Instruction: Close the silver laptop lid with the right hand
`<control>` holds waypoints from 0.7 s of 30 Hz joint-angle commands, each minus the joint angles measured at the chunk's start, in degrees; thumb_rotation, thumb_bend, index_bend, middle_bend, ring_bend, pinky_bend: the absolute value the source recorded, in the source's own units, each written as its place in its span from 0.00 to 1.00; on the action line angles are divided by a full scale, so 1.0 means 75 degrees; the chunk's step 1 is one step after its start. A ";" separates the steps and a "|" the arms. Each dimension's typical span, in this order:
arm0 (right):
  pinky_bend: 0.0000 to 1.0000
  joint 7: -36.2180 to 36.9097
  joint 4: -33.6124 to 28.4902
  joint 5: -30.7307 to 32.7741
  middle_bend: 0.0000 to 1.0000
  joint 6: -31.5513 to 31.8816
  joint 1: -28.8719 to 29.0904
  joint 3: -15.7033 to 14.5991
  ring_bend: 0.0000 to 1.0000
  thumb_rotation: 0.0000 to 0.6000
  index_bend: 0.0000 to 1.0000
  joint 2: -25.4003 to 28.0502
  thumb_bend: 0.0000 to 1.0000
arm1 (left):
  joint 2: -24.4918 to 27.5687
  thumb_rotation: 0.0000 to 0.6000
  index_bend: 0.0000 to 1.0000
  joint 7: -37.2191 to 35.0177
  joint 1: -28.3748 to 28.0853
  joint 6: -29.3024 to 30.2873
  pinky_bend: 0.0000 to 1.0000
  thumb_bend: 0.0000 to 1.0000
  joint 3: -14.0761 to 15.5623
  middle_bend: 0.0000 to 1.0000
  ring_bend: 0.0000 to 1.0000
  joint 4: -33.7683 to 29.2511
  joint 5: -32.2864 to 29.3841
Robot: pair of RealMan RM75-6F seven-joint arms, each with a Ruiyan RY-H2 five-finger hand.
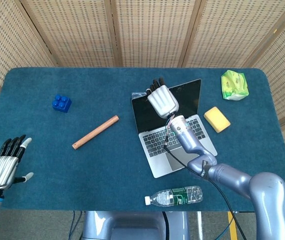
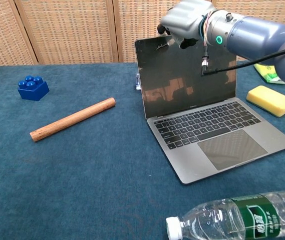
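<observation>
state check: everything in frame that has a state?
laptop: lid open, upright, screen dark
right robot hand: at the lid's top edge, holding nothing
left robot hand: open, holding nothing
water bottle: lying on its side, cap on

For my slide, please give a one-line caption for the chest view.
Right hand at the top edge of the open silver laptop lid, ready to close it.
</observation>
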 commanded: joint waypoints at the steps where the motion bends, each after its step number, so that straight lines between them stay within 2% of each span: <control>1: 0.21 -0.0037 -0.0009 0.0034 0.35 0.0012 0.0012 -0.0015 0.19 1.00 0.35 0.0015 1.00 | 0.0000 1.00 0.00 -0.0009 -0.0001 -0.0004 0.00 0.08 0.0005 0.00 0.00 0.0001 -0.0001; 11: 0.24 -0.0530 -0.0272 0.0421 0.40 0.0089 0.0001 -0.0066 0.23 1.00 0.40 0.0230 1.00 | -0.0003 1.00 0.00 -0.0010 -0.0028 -0.0059 0.00 0.08 0.0037 0.00 0.00 0.0000 0.0009; 21: 0.25 -0.1339 -0.0850 0.1059 0.41 0.0274 -0.0068 -0.0125 0.24 1.00 0.40 0.0541 1.00 | 0.0000 1.00 0.00 0.0022 -0.0031 -0.0038 0.00 0.08 0.0068 0.00 0.00 -0.0043 0.0062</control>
